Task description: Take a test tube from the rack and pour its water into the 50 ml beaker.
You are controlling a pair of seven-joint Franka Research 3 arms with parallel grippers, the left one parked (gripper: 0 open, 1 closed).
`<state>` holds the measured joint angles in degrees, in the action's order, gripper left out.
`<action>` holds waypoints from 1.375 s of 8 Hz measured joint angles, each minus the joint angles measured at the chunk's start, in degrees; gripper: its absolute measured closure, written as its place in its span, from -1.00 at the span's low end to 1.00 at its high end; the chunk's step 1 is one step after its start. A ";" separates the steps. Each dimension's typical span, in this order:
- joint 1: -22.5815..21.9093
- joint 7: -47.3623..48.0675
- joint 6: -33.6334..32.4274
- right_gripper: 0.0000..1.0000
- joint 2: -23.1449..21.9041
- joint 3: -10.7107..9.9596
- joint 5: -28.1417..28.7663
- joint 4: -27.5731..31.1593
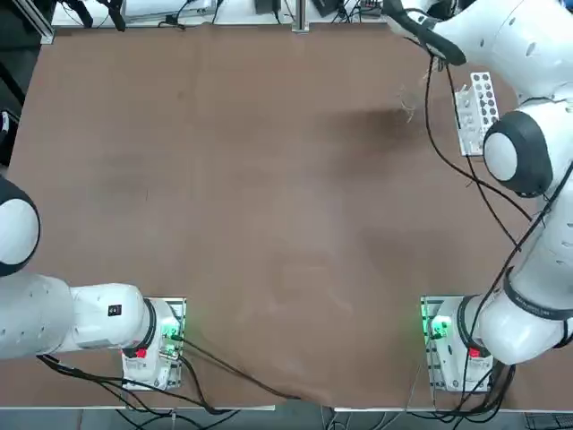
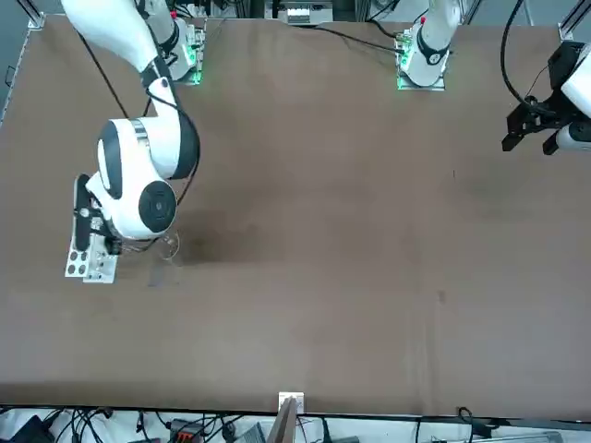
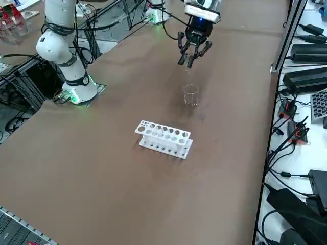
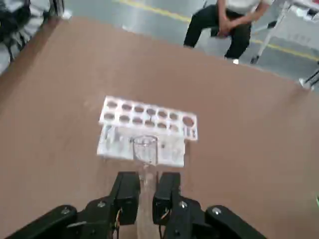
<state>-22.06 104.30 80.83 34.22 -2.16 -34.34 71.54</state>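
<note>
The white rack (image 3: 163, 139) with two rows of round holes stands on the brown table, also seen in the wrist view (image 4: 148, 119). Just beyond it stands the small clear 50 ml beaker (image 3: 191, 95), upright, in front of the rack in the wrist view (image 4: 145, 148). My right gripper (image 3: 189, 62) hangs above and a little behind the beaker, fingers pointing down. In the wrist view the gripper (image 4: 147, 180) is shut on a faint clear test tube (image 4: 145, 191) that runs between its black fingers (image 4: 127, 191). The water cannot be made out.
Cables and black power units (image 3: 306, 51) lie past the table's edge near the beaker. A seated person (image 4: 224, 20) shows beyond the table's far edge. Open brown table (image 1: 269, 224) spreads across the middle. The right arm's elbow (image 1: 515, 152) hangs over the rack.
</note>
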 joint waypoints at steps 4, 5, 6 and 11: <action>-0.85 -1.91 4.46 0.60 4.01 0.04 12.05 -3.14; -0.73 -1.96 5.65 0.60 4.51 -0.01 15.45 -3.14; -0.40 -2.09 7.34 0.60 4.75 -0.11 18.96 -3.14; 1.34 -4.87 14.62 0.60 6.19 -0.16 28.22 0.48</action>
<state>-20.72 99.43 95.45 40.42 -2.32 -6.12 72.02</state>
